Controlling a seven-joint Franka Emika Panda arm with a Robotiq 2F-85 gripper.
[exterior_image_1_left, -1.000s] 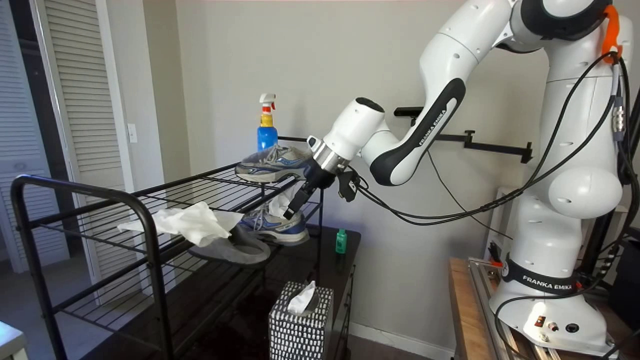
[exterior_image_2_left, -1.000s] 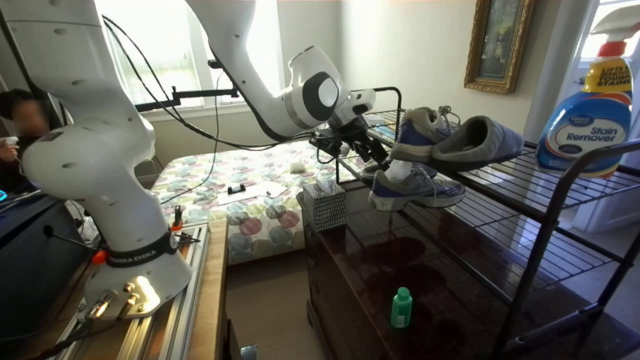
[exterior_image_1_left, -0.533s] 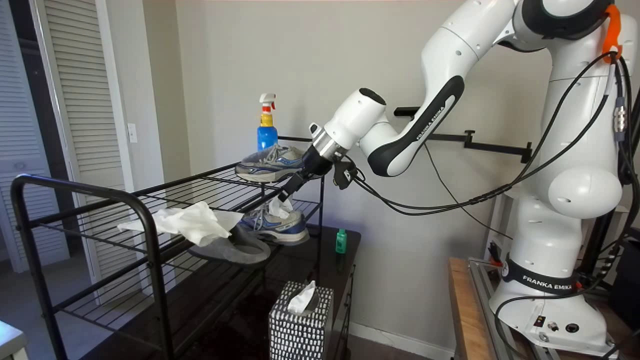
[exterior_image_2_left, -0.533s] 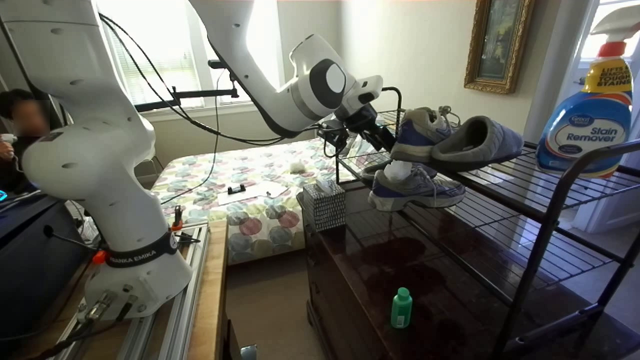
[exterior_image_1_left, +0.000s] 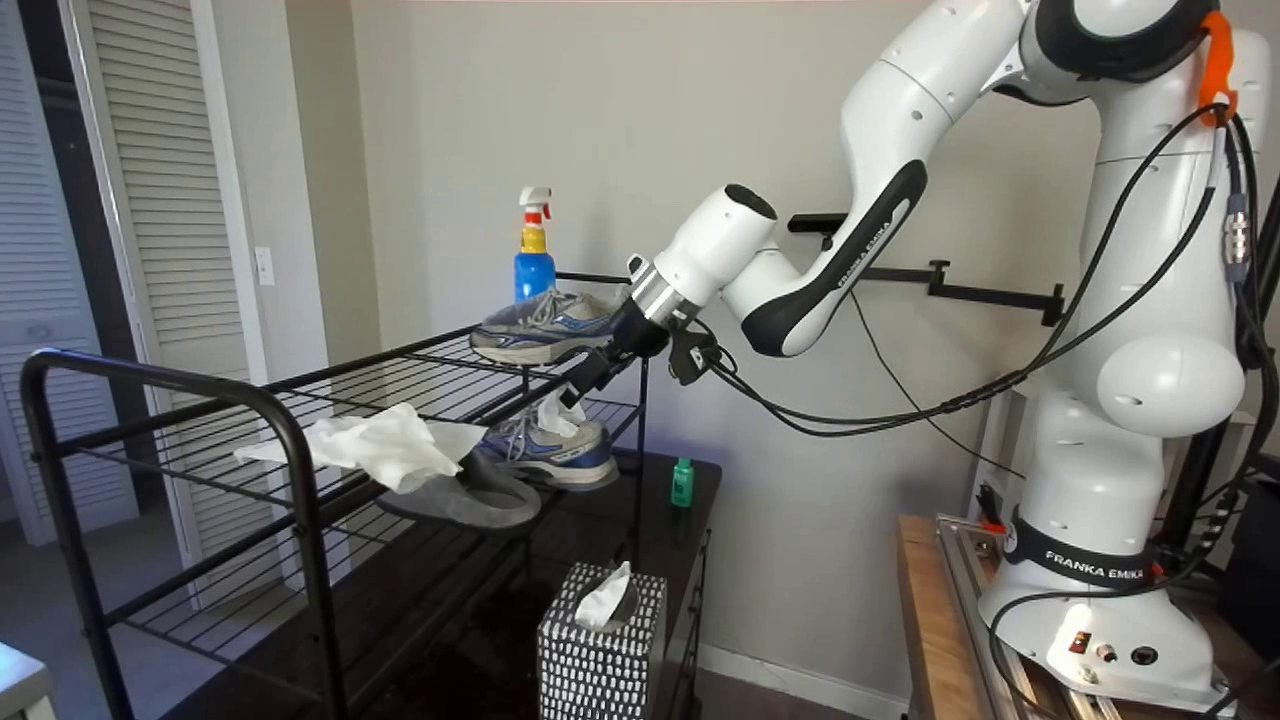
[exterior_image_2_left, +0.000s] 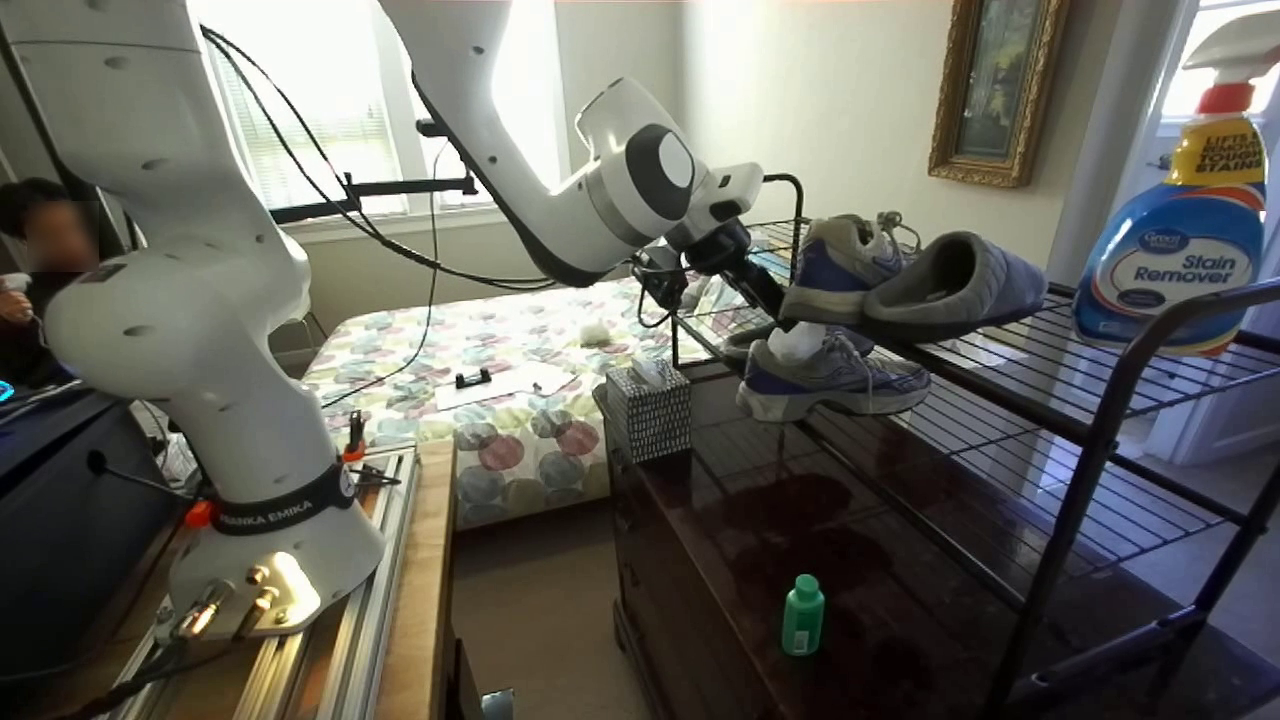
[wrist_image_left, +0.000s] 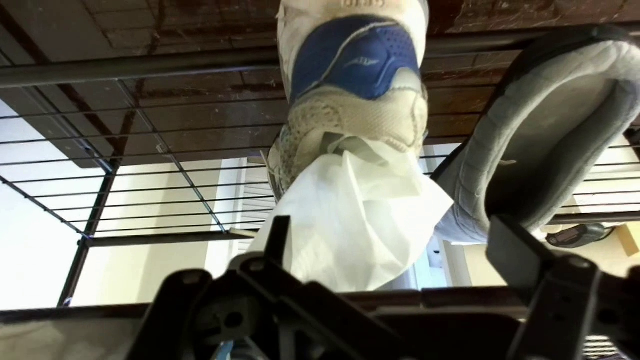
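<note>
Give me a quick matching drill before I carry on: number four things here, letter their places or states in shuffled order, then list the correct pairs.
Things
1. black two-fingered gripper
2. green plastic bottle
3. blue plastic spray bottle with white trigger
4. black-and-white patterned tissue box

Places or states
A. on the top tier of the black metal rack
B. white sheet poking from its top
C. open, close to a crumpled white paper tissue in a blue-and-grey running shoe
D. capped, standing on the dark wooden dresser

Pairs: 1-C; 2-D; 3-A; 4-B
</note>
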